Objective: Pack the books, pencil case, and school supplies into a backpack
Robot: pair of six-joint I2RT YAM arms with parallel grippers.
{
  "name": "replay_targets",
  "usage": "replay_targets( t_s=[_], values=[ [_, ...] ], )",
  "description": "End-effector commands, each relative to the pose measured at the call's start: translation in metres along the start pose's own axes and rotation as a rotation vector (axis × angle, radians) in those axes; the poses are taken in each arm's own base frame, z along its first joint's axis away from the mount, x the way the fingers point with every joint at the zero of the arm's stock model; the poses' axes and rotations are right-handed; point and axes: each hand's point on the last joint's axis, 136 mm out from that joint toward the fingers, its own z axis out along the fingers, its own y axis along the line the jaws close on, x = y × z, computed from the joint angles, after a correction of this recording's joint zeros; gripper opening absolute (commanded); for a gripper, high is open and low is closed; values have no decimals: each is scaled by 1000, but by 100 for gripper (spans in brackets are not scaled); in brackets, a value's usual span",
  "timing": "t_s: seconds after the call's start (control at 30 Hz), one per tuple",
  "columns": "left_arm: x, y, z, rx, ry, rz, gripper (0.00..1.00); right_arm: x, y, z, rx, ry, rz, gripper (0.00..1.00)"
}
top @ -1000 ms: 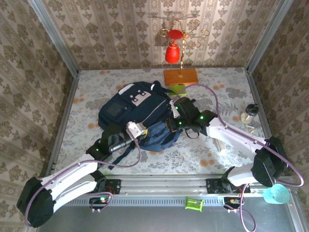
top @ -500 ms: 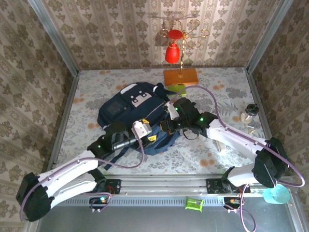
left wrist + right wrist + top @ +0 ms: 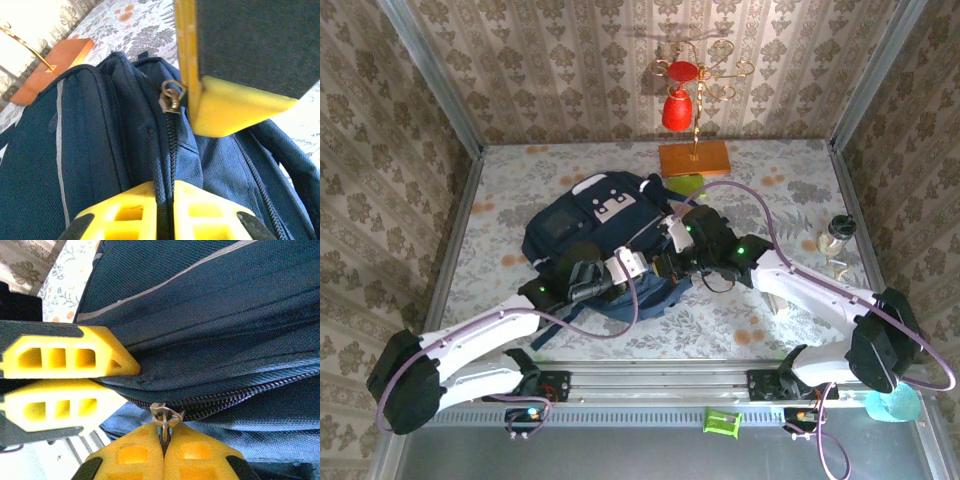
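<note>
The navy backpack (image 3: 588, 226) lies flat mid-table, its zip (image 3: 240, 396) running across the right wrist view. My right gripper (image 3: 164, 440) is shut on the metal zip pull (image 3: 165, 416), which also shows as the zip pull (image 3: 171, 97) in the left wrist view. My left gripper (image 3: 168, 205) is shut on the backpack's fabric edge along the zip, a short way from the pull. From above, the left gripper (image 3: 645, 275) and right gripper (image 3: 665, 264) meet at the bag's near-right corner. A light green school supply (image 3: 688, 184) peeks out behind the bag. Books and pencil case are out of view.
An orange slab (image 3: 695, 158) with a gold stem and red ornament stands behind the backpack. A small jar (image 3: 837, 232) sits at the right edge. A green piece (image 3: 722, 422) and a teal cup (image 3: 892, 403) lie by the front rail. Metal posts frame the table.
My left gripper moved right onto the bag, opened briefly, then shut on the fabric beside the zip. The right gripper stayed shut on the pull, shifting slightly left.
</note>
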Motion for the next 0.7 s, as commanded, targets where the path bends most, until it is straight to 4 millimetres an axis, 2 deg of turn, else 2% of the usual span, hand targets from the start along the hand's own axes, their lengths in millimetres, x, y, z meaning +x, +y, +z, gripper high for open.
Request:
replay_targets(
  t_s=[0.0, 0.13, 0.27, 0.43, 0.57, 0.63, 0.67],
  values=[
    [13, 19, -9, -95, 26, -32, 5, -9, -9, -24, 73, -30, -26, 0],
    [21, 20, -15, -108, 2, -78, 0, -5, -38, -28, 227, 14, -1, 0],
    [27, 19, -19, -114, -1, -92, 0, -5, -61, -31, 352, 45, 19, 0],
    [28, 24, -28, -162, -24, -118, 0, -14, -71, -31, 398, 31, 36, 0],
    [35, 40, -44, -274, -27, -188, 0, -22, -84, -28, 456, 29, 50, 0],
    [39, 49, -54, -337, -28, -229, 0, -28, -77, -21, 408, 16, 47, 0],
    [43, 53, -58, -369, -23, -246, 0, -32, -67, -15, 347, 4, 42, 0]
  ],
)
